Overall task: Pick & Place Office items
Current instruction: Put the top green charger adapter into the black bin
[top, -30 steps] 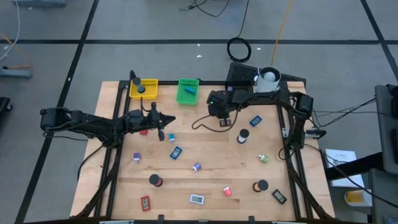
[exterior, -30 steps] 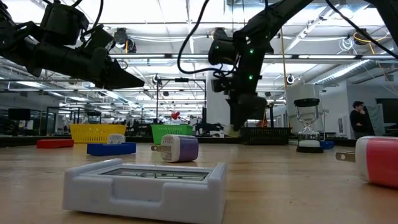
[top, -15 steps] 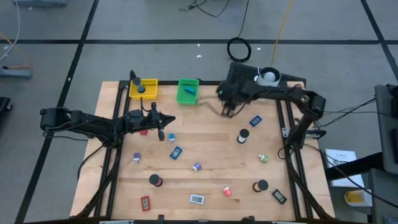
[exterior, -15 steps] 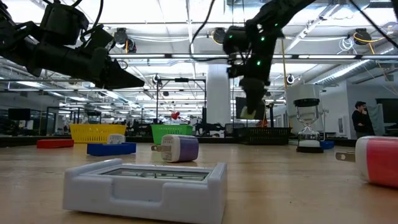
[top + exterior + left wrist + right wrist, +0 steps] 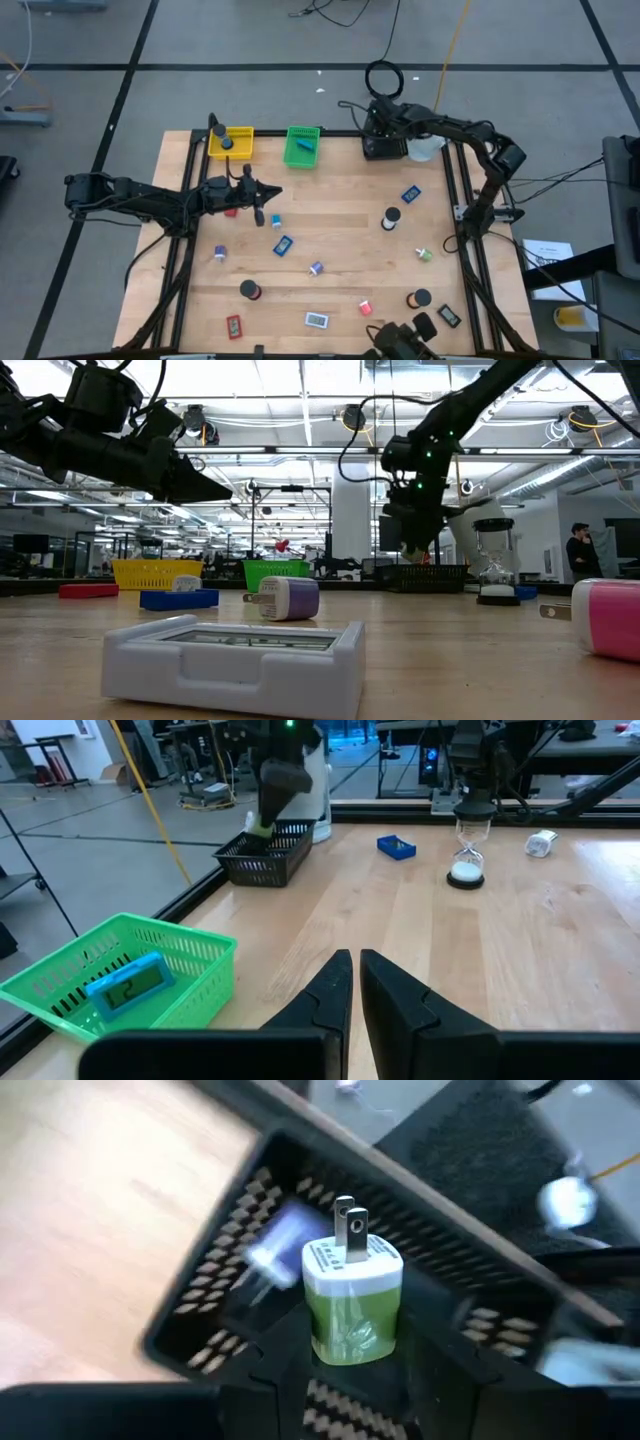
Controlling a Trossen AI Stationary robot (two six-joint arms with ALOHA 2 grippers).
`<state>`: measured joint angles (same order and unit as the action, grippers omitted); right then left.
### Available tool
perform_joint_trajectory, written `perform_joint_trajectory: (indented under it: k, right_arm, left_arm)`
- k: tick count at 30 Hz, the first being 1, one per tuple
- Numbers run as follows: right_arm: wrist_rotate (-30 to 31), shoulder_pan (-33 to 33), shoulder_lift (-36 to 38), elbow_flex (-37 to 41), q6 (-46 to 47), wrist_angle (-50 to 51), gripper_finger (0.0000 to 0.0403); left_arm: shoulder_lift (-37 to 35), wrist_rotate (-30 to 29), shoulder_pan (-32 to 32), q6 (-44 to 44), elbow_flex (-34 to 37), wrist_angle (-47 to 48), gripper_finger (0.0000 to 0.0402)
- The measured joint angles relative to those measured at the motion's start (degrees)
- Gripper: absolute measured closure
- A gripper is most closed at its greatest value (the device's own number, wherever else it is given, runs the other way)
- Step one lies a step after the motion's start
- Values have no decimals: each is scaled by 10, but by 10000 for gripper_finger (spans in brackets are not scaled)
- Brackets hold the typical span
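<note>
counter point(image 5: 330, 250): office items scattered | black tray point(image 5: 200, 1310): risk, plug bounces off rim if released off-centre | right tool point(image 5: 350, 1345): pinching green plug point(image 5: 350, 1315) above tray | left tool point(image 5: 352, 982): pressed together, waiting mid-counter

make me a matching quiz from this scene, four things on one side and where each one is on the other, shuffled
Things:
1. green plug adapter
2. blue flat piece with a display
3. hourglass
4. left gripper

Places:
A. lying in the green tray
B. standing upright on the bare table
C. held in the right gripper above the black tray
D. hovering shut over the left half of the table

Pairs: 1-C, 2-A, 3-B, 4-D
</note>
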<state>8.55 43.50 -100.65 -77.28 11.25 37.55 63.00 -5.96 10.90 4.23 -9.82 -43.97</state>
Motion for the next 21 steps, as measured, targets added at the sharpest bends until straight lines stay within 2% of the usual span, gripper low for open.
perform_joint_trajectory:
  k: [19,21]
  right_arm:
    - [3,-21,2,-1,31,2,273]
    - [18,-24,2,-1,30,-9,273]
  left_arm:
    - [0,0,0,0,0,0,369]
    - [0,0,0,0,0,0,369]
